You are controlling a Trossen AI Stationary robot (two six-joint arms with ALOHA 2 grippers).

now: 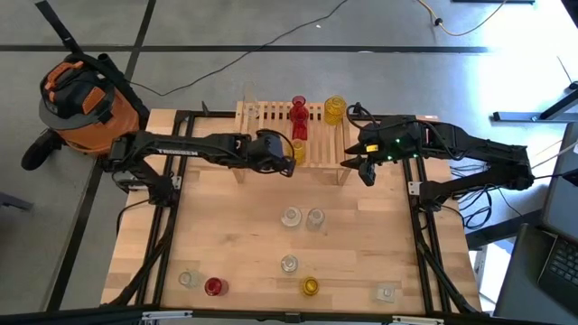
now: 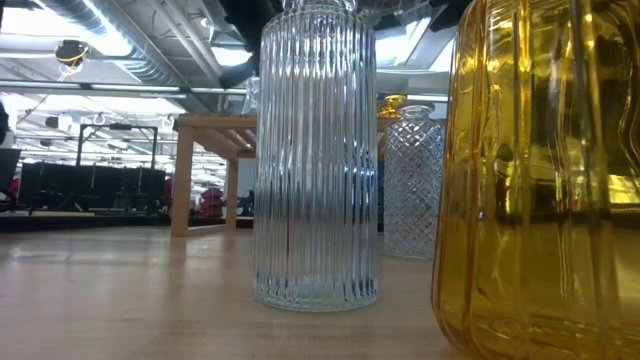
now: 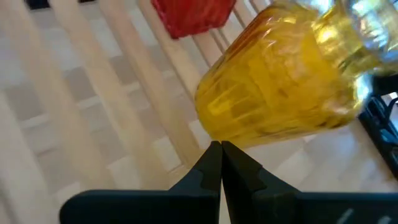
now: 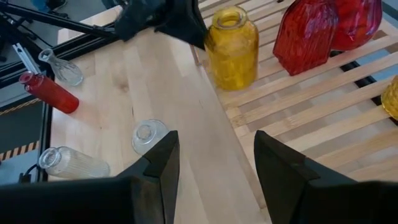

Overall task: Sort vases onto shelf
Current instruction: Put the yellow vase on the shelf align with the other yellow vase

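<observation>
The light-wood rack (image 1: 271,113) stands at the table's far edge. On its slats are two red vases (image 1: 299,117) and a yellow one (image 1: 335,108). Another yellow vase (image 4: 231,46) stands upright on its base at the rack's near edge. My left gripper (image 3: 221,149) is shut, slanting down, with its tips right at this vase's lower wall (image 3: 249,124). My right gripper (image 4: 214,168) is open and hovers by the rack's near right corner, holding nothing. Several clear vases (image 1: 290,217), a red one (image 1: 214,287) and a yellow one (image 1: 310,286) are on the table. My left gripper comes slanting down from the table's left, its shut fingertips at the lower wall (image 3: 239,134) of the yellow vase on the rack's near edge. I cannot tell whether they touch it. The vase stands upright on the slats.
An orange and grey vacuum (image 1: 81,99) sits off the table's far left corner. Close to the low camera stand a ribbed clear vase (image 2: 315,150), a yellow vase (image 2: 540,180) and a diamond-cut clear one (image 2: 412,180). Bare plywood (image 1: 226,226) lies between the rack and the near vases.
</observation>
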